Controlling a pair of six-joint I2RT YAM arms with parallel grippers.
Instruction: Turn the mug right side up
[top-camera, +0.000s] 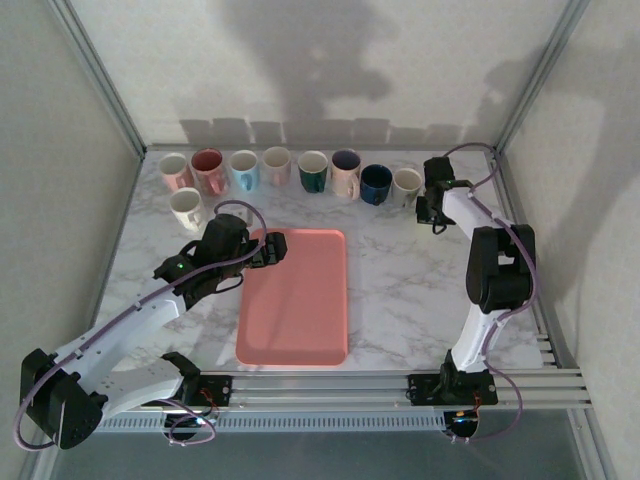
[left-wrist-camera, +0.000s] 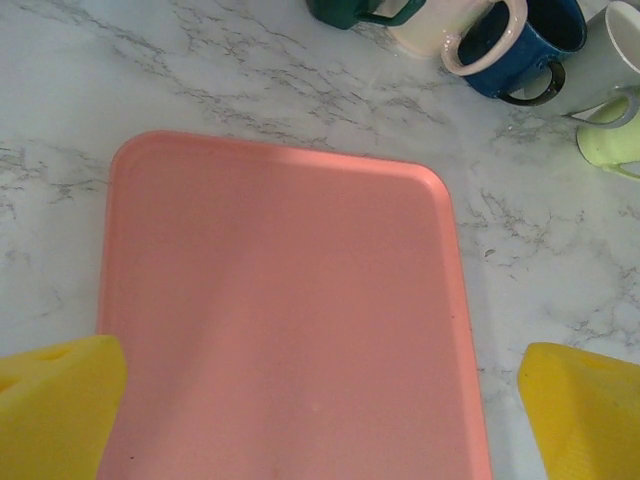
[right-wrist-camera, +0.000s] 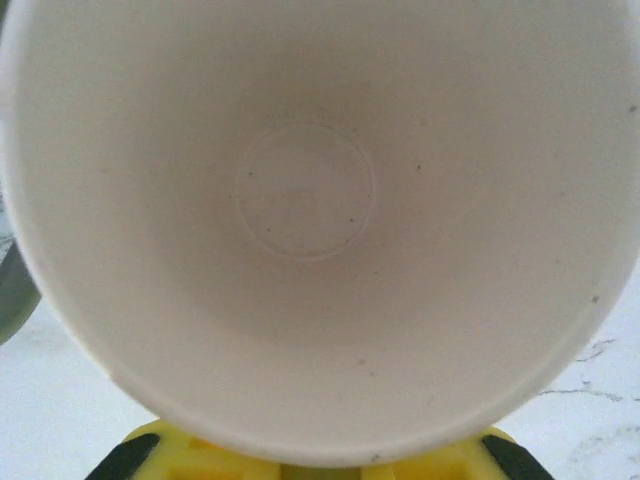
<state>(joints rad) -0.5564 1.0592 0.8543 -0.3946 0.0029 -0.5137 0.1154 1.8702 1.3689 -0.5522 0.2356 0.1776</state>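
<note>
Right fingers (right-wrist-camera: 200, 462) nearly together, holding the mug (right-wrist-camera: 310, 200). Tips are tucked under its lower rim, so the exact grip point is hidden. Right wrist cam looks straight into the mug mouth: cream interior, round base ring dead centre. Can't tell from that view whether it's upright or tilted.

From the top cam the mug sits at the far right end of the back row, just beside a cream mug, with the right arm reaching in from the right side of the bench (top-camera: 400, 290).

Left fingers (left-wrist-camera: 60, 410) spread wide, nothing between them. They hang over the pink tray (left-wrist-camera: 280, 300), at its far-left corner in the top view. Tray is bare and lies flat mid-bench, well apart from the mug.

Rest of the row runs along the back wall: dark green mug (top-camera: 313, 172), several pale and pink ones to its left. One white mug (top-camera: 187, 207) stands in front of the row at the left, near the left arm's wrist.
</note>
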